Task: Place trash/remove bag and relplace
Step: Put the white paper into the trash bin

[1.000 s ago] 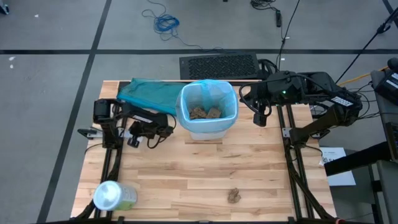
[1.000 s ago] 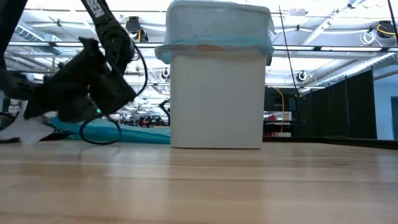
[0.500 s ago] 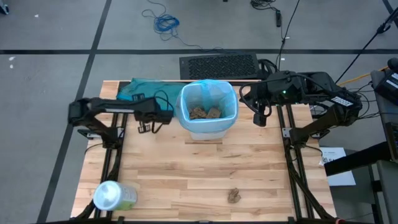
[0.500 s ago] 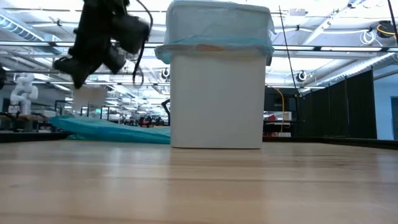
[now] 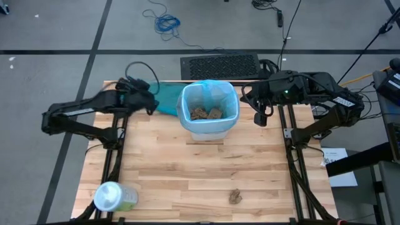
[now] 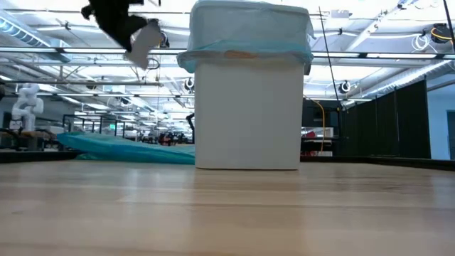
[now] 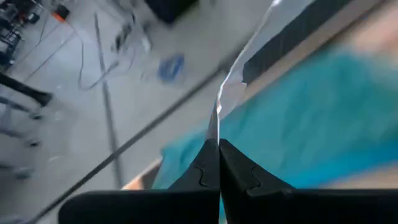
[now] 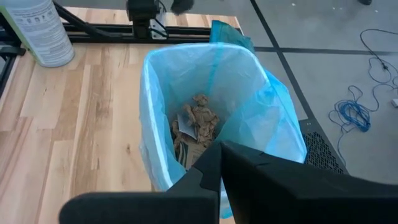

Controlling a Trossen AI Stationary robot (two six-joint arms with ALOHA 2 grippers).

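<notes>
Since the earlier frames the left gripper (image 5: 150, 104) has swung from the counter (image 5: 206, 172) up over the teal-green bag (image 5: 167, 100) at the far left edge; its fingers (image 7: 205, 168) are pressed together and pinch a thin grey-white piece of trash. Left to right: a pale-green container (image 5: 114, 197) lies at the near left corner, a crumpled brown paper wad (image 5: 235, 197) sits near the front, and the white bin (image 6: 247, 114) holds brown paper wads (image 8: 194, 127) inside its light-blue liner (image 5: 209, 106). The right gripper (image 5: 260, 116) hangs just beside the bin, fingers together, holding nothing.
</notes>
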